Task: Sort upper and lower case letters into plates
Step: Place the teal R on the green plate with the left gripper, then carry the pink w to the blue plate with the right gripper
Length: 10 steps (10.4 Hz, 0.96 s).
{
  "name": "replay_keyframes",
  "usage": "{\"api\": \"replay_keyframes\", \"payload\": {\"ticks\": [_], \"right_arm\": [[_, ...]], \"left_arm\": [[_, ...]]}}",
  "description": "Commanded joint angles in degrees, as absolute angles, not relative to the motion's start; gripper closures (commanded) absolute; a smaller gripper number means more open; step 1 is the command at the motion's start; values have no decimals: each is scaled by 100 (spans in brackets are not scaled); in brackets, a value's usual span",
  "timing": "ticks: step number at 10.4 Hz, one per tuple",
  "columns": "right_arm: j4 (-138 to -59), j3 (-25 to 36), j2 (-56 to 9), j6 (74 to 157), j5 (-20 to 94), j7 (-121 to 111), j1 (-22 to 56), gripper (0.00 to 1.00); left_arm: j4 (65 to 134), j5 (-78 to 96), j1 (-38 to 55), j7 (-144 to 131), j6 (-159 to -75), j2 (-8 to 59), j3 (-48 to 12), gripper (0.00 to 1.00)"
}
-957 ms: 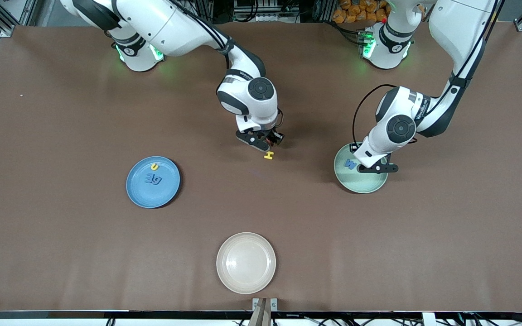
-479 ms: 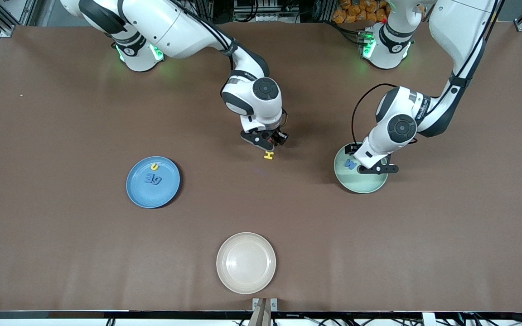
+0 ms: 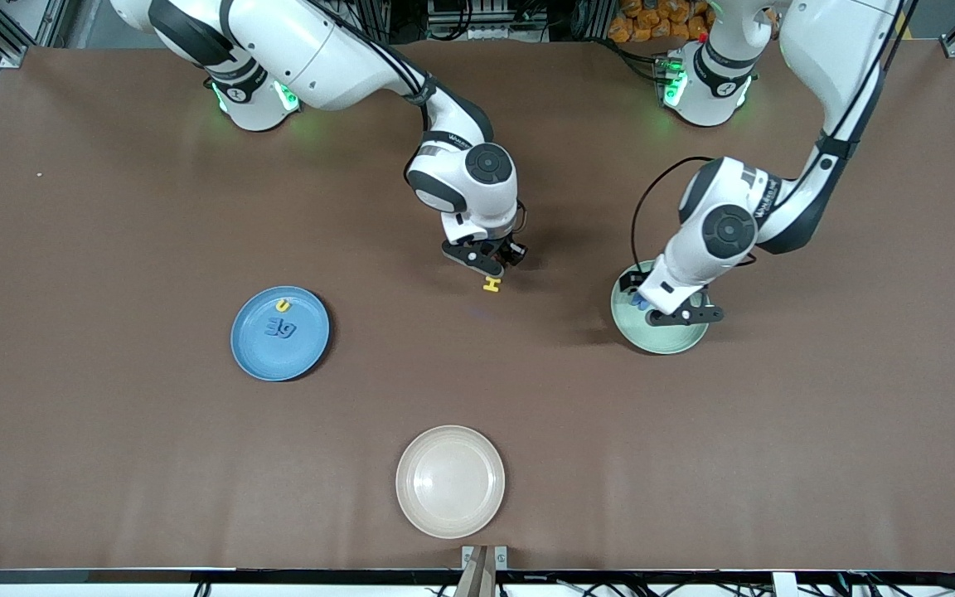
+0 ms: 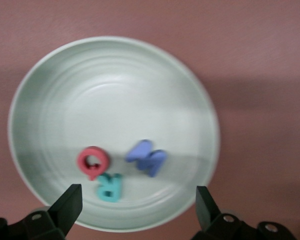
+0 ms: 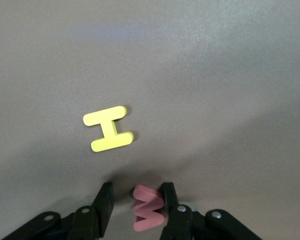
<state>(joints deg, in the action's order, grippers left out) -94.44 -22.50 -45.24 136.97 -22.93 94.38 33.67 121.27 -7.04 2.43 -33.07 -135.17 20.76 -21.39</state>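
Within the last sec the left gripper [image 4: 138, 197] was opened from part-shut to full width over the mint plate [image 4: 115, 75]; nothing was held between its fingers; a drop-off was judged complete. Three letters were seen lying in that plate: red Q [image 4: 93, 161], teal R [image 4: 110, 187] and blue M [image 4: 147, 157], all caps. The left wrist was also shifted slightly, so the M was partly hidden in the front view.

Meanwhile the right gripper [image 5: 136, 197] was brought down approx. mid-table and its jaws were narrowed round a pink letter [image 5: 148, 210], prob. a W; one finger was seen against it and a small gap was left at the other, so a firm grip was not yet made. The yellow H [image 5: 110, 129] was left untouched just beside, nearer the front camera.

The pink letter was lying flat on the table; its long axis was judged to run along the fingers, so it was being pinched across its shorter width. The H was also flat and skewed relative to the fingers.

A yellow letter [image 3: 282, 305] and two blue letters [image 3: 281, 329] were seen in the blue plate [image 3: 303, 348].
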Motion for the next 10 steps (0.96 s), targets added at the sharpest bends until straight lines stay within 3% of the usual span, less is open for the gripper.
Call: {"api": "replay_keyframes", "payload": {"ticks": [1, 5, 7, 10], "right_arm": [[-9325, -2285, -4580, 13641, -2566, 9607, 3358, 100], [-9377, -2653, -3922, 12975, -2383, 9029, 2709, 100], [-9815, -2672, -3238, 12824, -1569, 7934, 2139, 100], [-9914, -2637, -2699, 11597, -888, 5921, 1041, 100]], "left_arm": [[11638, -615, 710, -4224, -13465, 2241, -2153, 0], [11103, -458, 1053, -4980, -13474, 2627, -2171, 0], [10550, -290, 1562, -5709, -13474, 3082, -2162, 0], [9810, -378, 2117, -6563, -13535, 3856, -2092, 0]]}}
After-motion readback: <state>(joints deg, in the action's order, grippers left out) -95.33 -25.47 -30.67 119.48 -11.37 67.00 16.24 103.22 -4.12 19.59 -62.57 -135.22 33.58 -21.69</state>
